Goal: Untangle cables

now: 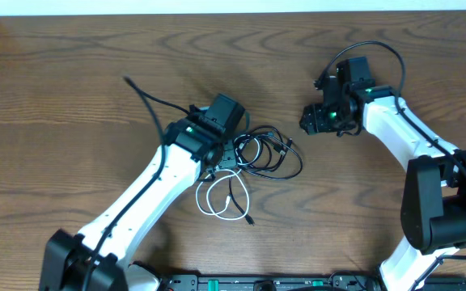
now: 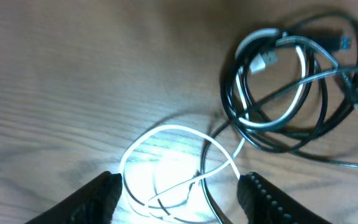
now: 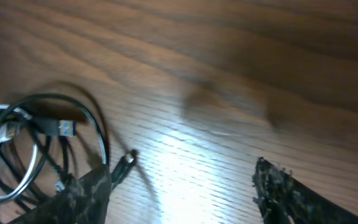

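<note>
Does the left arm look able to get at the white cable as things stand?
Probably yes. The left gripper is open, and in its wrist view the white cable loops between its fingers, uncovered. Only a strand of the black cable crosses that loop.

Black cable (image 1: 269, 152): thin, several loose coils flat on the wood, just ahead and to the right of left gripper (image 2: 179, 186). White cable (image 2: 166, 128): shorter, open loop between that gripper's spread fingers, untouched. Its plug end is threaded into the black coil, tangled.
</note>
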You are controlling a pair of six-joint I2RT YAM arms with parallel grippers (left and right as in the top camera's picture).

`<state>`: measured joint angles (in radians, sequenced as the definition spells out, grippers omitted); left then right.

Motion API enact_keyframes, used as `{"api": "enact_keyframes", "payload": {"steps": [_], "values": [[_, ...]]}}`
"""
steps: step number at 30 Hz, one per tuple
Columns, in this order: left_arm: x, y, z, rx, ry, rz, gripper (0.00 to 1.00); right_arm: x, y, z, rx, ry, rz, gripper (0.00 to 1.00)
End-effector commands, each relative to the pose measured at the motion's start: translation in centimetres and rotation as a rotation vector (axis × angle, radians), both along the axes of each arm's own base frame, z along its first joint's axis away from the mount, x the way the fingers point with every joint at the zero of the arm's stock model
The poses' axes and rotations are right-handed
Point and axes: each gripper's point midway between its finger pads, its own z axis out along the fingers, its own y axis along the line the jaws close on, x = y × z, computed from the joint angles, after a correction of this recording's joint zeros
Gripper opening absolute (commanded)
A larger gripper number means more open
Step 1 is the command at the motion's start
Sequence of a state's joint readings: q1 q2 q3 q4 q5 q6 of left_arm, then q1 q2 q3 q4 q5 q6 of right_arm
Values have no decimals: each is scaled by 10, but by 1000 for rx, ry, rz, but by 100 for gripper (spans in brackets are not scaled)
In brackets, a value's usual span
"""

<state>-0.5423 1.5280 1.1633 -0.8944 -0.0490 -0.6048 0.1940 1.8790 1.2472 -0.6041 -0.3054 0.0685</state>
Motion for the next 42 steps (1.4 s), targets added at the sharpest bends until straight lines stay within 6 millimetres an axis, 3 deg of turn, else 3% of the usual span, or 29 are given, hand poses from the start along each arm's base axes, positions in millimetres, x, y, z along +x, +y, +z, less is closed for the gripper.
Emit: {"api": "enact_keyframes", "payload": {"steps": [1, 5, 10, 14, 22, 25, 28, 34, 40, 41, 42], "values": [[-5, -5, -2, -81, 62, -44, 68, -5, 12, -1, 20, 5, 42, 73], [1, -1, 2, -189, 97, -12, 69, -4, 19, 1, 33, -8, 62, 73], [29, 13, 5, -209, 18, -5, 68, -17, 56, 11, 149, -32, 233, 62], [48, 10, 1, -226, -32, -9, 63, -25, 75, 19, 228, -31, 293, 57], [69, 1, -38, -223, -9, -22, 58, -34, 92, 19, 233, -29, 338, 29], [70, -16, -56, -290, 36, -90, 57, -36, 96, 19, 233, -26, 345, 23], [67, -33, -72, -365, 81, -173, 57, -37, 100, 20, 234, -32, 357, 23], [63, -32, -104, -347, 148, -161, 50, -38, 102, 20, 235, -35, 362, 23], [67, -32, -113, -344, 145, -162, 38, -37, 102, 20, 233, -40, 362, 11], [67, -32, -113, -345, 143, -162, 38, -37, 102, 20, 232, -41, 362, 15], [67, -32, -113, -345, 144, -162, 34, -37, 102, 20, 232, -41, 362, 31]]}}
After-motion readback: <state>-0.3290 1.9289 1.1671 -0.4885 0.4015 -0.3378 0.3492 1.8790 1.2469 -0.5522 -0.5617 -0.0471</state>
